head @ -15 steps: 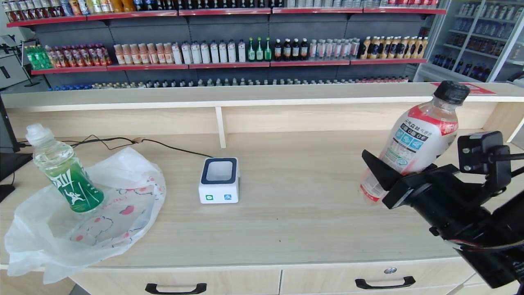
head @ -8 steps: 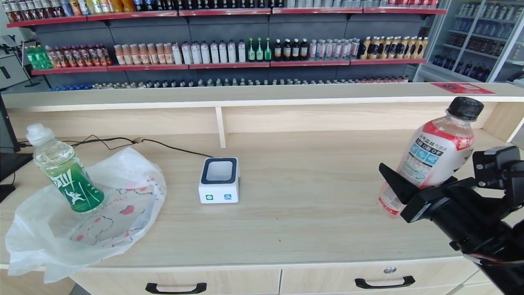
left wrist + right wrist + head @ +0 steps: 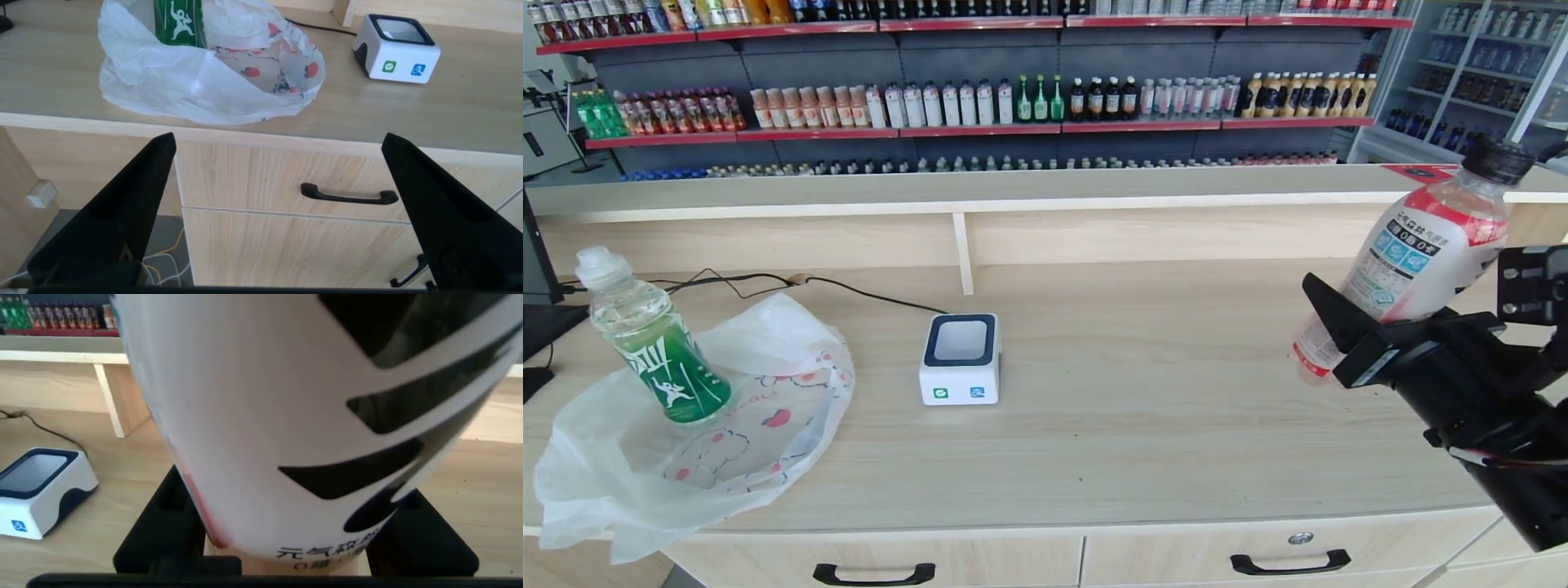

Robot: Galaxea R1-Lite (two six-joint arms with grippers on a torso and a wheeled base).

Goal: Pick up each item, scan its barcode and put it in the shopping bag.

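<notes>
A clear bottle with a white-and-red label and a black cap hangs tilted above the counter's right end. My right gripper is shut on its lower body. In the right wrist view the bottle sits close between the black fingers. The white barcode scanner stands mid-counter, well to the left of the held bottle. A green-labelled bottle stands leaning in the white shopping bag at the left. My left gripper is open, low in front of the drawers, below the bag.
A black cable runs from the scanner to the back left. A raised wooden ledge borders the counter's far side. Drawer handles sit under the front edge. Bare counter lies between scanner and right arm.
My right gripper has carried the bottle to the right, farther from the scanner, dipping first and then rising. The bag, green bottle and scanner have stayed put.
</notes>
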